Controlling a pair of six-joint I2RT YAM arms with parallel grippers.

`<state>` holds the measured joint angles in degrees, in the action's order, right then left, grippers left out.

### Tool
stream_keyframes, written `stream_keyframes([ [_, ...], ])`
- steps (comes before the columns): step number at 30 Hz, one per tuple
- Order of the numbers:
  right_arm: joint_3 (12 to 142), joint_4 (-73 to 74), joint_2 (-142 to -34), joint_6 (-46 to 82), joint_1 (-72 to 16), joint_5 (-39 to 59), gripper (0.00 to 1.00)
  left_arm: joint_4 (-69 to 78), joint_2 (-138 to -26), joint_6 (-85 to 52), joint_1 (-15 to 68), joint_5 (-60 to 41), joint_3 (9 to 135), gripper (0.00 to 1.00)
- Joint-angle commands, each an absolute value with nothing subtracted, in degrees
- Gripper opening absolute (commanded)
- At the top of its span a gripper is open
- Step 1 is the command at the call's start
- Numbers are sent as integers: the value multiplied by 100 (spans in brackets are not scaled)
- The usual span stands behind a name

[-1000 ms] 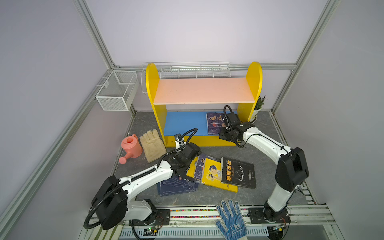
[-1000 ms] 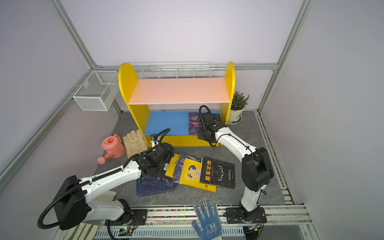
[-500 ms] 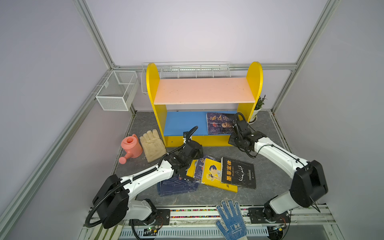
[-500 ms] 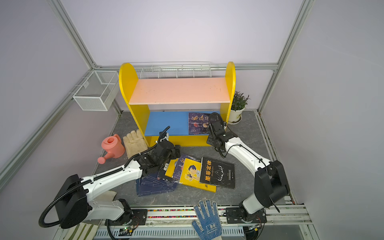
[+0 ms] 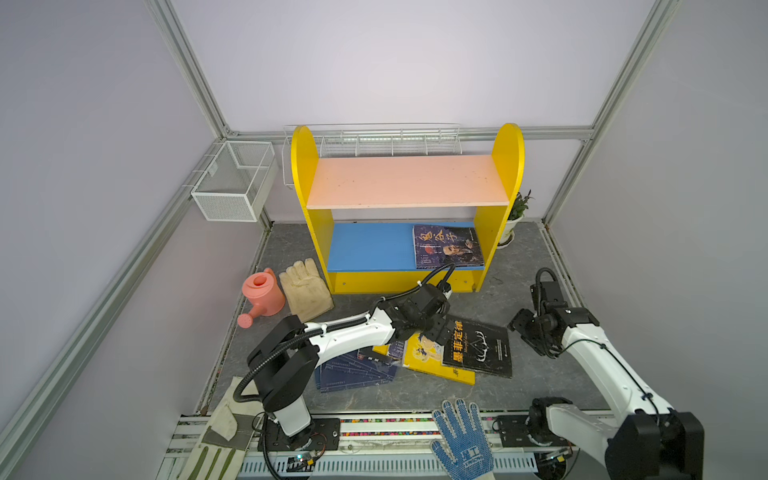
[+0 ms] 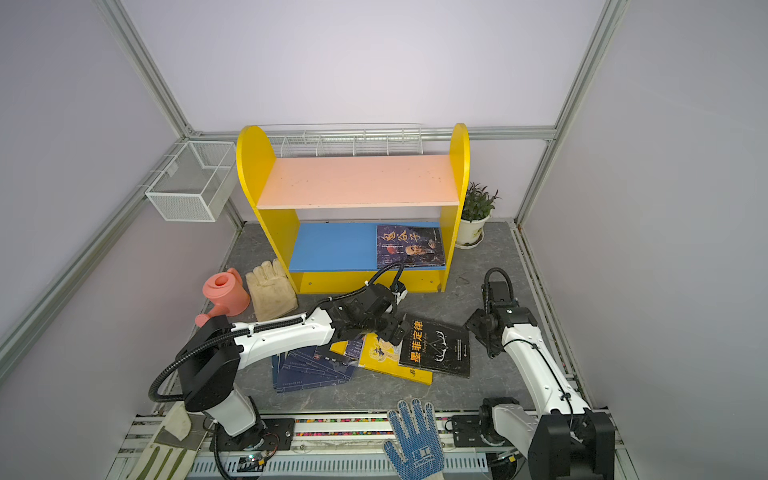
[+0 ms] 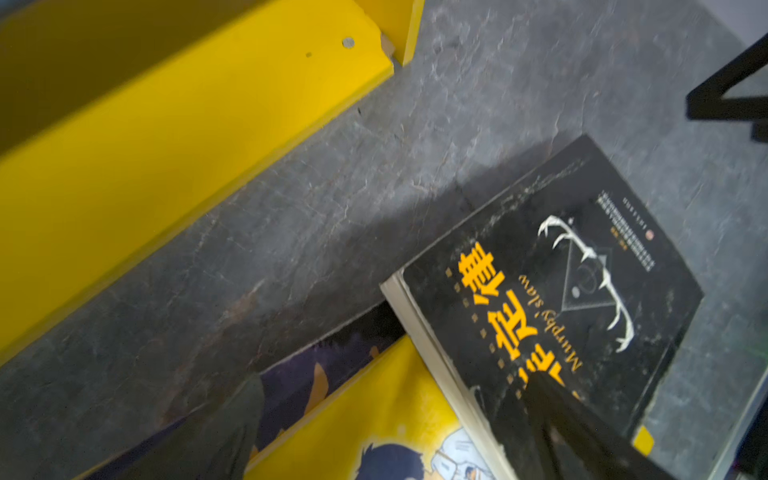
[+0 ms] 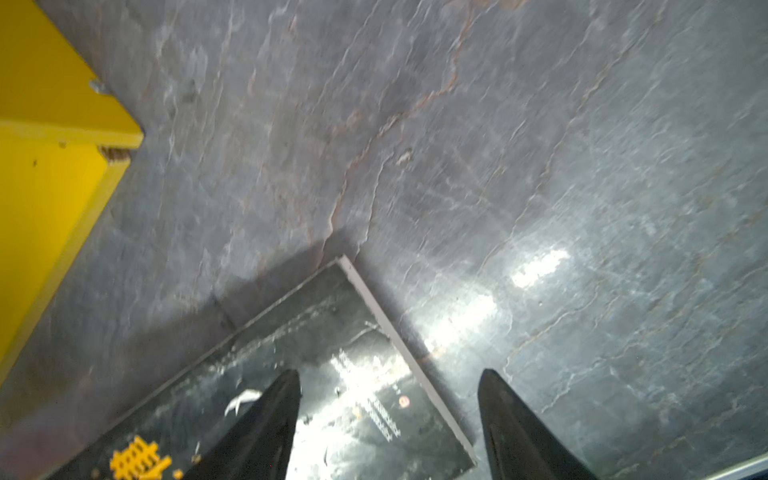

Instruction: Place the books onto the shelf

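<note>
Right gripper (image 8: 388,374) is hovering open, empty, over a corner of the black book (image 5: 478,347); left gripper (image 5: 436,333) is gaping too. Probably light, bendy, glossy: I'm favouring a spine-edge pinch.

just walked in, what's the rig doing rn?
Shelving books. One dark book lies flat on the shelf's blue lower board; the rest lie in a loose pile in front of it. Left gripper hovers open at one edge of the black book, right gripper open at its opposite corner. Neither holds anything.
</note>
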<state>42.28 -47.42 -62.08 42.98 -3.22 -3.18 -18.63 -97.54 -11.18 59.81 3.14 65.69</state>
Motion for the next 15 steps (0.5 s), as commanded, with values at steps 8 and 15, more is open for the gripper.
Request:
stream_keyframes([
  [8,3601,-4997,-6191,3122,-422,1336,70,-2913,-10118,-534,6010,-100,7101,100],
  [15,3490,-4258,-7011,2933,-888,1783,69,-3011,-10053,-743,6001,26,6911,100],
])
